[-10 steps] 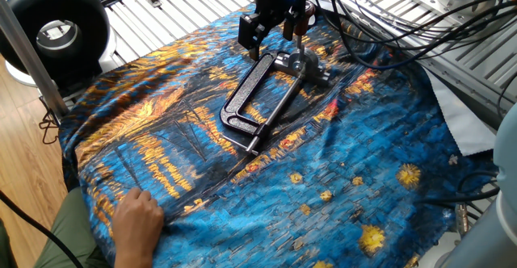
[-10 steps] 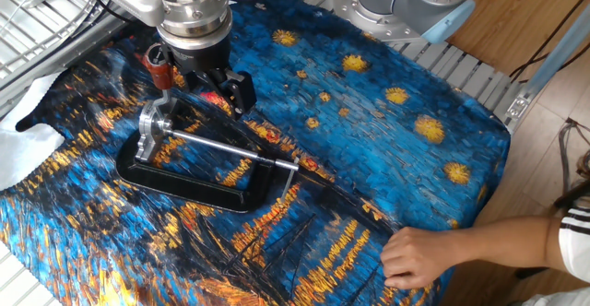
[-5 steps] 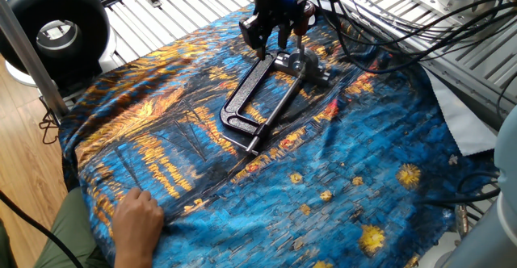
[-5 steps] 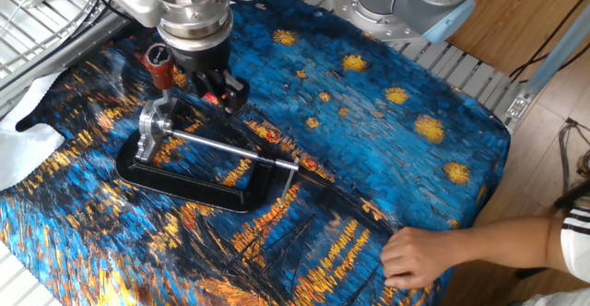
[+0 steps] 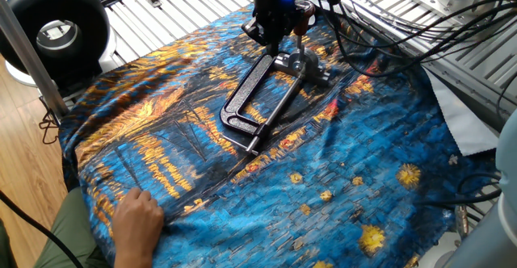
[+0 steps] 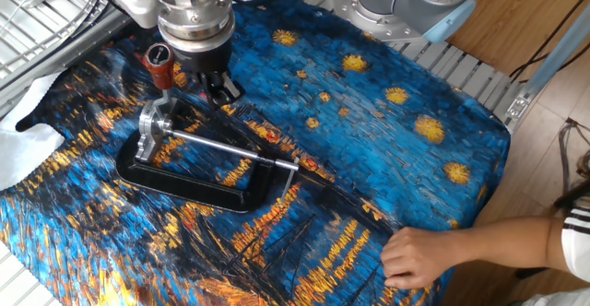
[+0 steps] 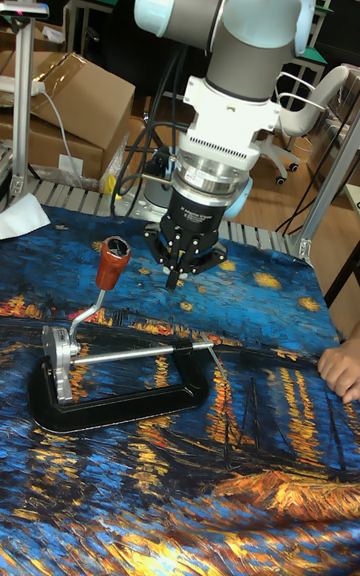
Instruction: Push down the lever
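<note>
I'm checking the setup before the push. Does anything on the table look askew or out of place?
Nothing looks damaged or spilled. The clamp lies flat on the painted cloth, its lever still raised. The gripper, fingers together, hangs beside the lever rather than over it. A person's hand rests on the cloth's edge.

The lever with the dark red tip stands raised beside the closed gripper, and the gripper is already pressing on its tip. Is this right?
Not entirely. The lever does stand raised and the gripper is closed, but it is not pressing on the tip: the tall fixed view shows the closed fingertips beside the red tip, with blue cloth visible between them.
</note>
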Controlling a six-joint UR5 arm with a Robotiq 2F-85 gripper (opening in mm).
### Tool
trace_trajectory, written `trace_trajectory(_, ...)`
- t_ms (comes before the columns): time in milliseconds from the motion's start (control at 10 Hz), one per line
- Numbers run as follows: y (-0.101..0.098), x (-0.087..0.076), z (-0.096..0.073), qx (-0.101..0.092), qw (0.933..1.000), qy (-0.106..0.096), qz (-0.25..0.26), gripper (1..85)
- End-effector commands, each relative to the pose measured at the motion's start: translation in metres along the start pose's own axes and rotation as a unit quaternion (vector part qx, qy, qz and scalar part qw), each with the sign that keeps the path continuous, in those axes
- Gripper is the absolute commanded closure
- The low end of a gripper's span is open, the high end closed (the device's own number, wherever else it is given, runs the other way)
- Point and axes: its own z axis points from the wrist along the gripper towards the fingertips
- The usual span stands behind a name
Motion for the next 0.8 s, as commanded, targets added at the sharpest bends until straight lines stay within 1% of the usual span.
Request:
trace_trajectory(0, 0.002, 0.008, -0.003, -0.002, 1.0000, 0.002, 0.004, 84.7)
trace_trajectory(100, -0.006, 0.011, -0.005, 0.008, 1.0000, 0.000, -0.005, 84.7)
trace_trajectory(200, -0.016, 0.018, -0.008, 0.015, 0.9998, -0.001, -0.015, 84.7)
trace_trajectory(400, -0.031, 0.036, -0.016, 0.017, 0.9992, 0.004, -0.035, 84.7)
trace_trajectory(600, -0.049, 0.050, -0.029, 0.022, 0.9979, 0.018, -0.059, 84.7)
trace_trajectory(700, -0.065, 0.054, -0.036, 0.038, 0.9968, 0.011, -0.069, 84.7)
